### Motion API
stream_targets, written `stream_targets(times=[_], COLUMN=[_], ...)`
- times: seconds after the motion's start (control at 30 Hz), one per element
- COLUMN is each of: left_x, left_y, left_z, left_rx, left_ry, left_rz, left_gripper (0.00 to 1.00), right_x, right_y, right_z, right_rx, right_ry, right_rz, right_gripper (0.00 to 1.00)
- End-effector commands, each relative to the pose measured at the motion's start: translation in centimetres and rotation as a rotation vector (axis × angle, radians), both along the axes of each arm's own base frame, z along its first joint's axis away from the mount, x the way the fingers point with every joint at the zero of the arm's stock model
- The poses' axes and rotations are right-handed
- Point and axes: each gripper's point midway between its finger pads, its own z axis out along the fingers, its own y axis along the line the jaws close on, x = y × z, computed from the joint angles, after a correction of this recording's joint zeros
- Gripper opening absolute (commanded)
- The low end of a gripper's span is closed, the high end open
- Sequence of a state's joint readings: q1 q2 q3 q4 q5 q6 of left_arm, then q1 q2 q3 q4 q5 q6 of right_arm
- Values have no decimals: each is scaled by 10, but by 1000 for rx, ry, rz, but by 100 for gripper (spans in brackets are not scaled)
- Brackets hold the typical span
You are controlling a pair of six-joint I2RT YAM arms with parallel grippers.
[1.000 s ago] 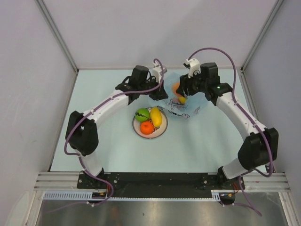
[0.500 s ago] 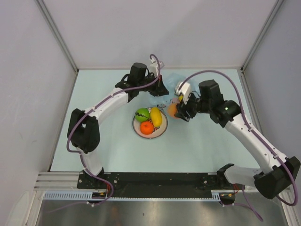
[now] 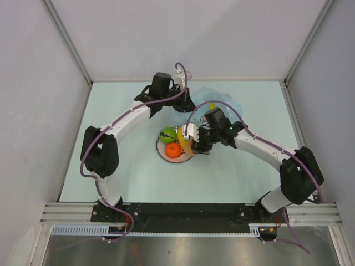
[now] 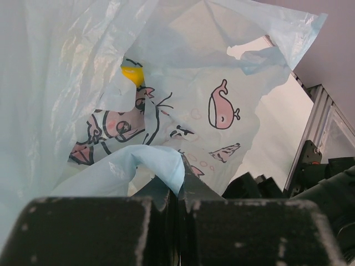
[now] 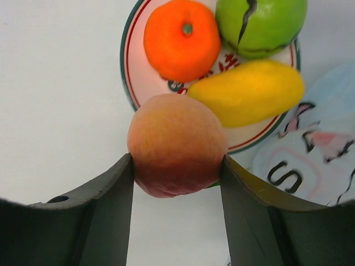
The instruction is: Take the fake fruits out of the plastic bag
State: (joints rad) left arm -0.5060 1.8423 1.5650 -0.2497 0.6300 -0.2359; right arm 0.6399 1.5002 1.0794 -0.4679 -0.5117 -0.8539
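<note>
While the right jaws grip the peach-coloured fruit from both sides, one dark finger pressed to each flank, we see it sitting over the near rim of the round white plate. Whether it rests on the plate or hangs just above it, we cannot tell. On the plate lie three more fake fruits: the orange, the green round one with the dark zigzag, and a long yellow fruit that lies just beside the peach-coloured one. From the overhead camera, the right arm reaches in from the right, bent toward the middle of the bench, and its wrist covers the right part of the plate.

Just behind the plate lies the plastic bag, thin and light blue, printed with pink whale figures and dark lettering. We see the left jaws shut narrowly on a bunched fold of it, holding the film up so that it drapes across the left wrist camera. Through a gap in the folds, a small yellow piece shows inside the bag; we cannot tell what it is.
</note>
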Motion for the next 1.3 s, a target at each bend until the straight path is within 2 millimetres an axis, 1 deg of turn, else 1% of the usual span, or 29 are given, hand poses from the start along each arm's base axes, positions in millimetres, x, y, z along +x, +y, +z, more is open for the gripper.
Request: stream_targets(times=[0.0,0.07,0.1,0.2,0.33,0.47,0.6,0.67,0.7,0.73,0.9,0.97,1.0,1.07,1.1,1.17,1.2,1.23,1.27], left_x=[10,9,9,9,10,11,11,11,11,12,14,14,15,15,15,16,17,18,20], left_y=[-1,-1,-1,0,0,-2,-4,-5,-6,-6,-8,-9,-9,-9,-10,-11,-12,-12,-13], left_z=[23,23,24,25,24,24,20,17,18,18,17,18,18,21,20,22,22,20,22], left_rx=[-29,-31,-32,-35,-38,-46,-45,-46,-48,-49,-53,-54,-53,-55,-55,-59,-60,-60,-66], left_ry=[-54,-53,-55,-60,-62,-57,-37,-26,-28,-26,-24,-24,-22,-26,-25,-28,-26,-23,-25], left_rz=[15,15,17,17,23,23,15,13,10,12,10,9,9,3,0,-5,-6,-4,2], left_gripper=[0,0,0,0,0,0,0,0,0,0,0,0,0,0,0,0,0,0,0], right_x=[32,32,31,29,30,31,35,37,38,40,44,45,46,48,48,49,50,50,47], right_y=[22,23,23,24,24,24,23,22,22,25,30,27,24,13,9,0,-3,-9,-12], right_z=[7,-3,-12,-20,-23,-28,-37,-43,-43,-39,-23,-17,-9,1,19,35,47,67,79], right_rx=[31,1,-17,-36,-42,-46,-73,-86,-82,-62,-26,-27,-24,-28,-6,4,25,51,74], right_ry=[-188,-206,-194,-196,-196,-189,-199,-198,-196,-204,-228,-236,-252,-261,-289,-291,-301,-335,-343], right_rz=[75,117,129,161,168,172,176,173,168,155,116,99,91,63,49,-26,-72,-109,-125], right_gripper=[27,27,27,28,28,33,42,60,90,100,100,100,100,100,100,100,100,100,100])
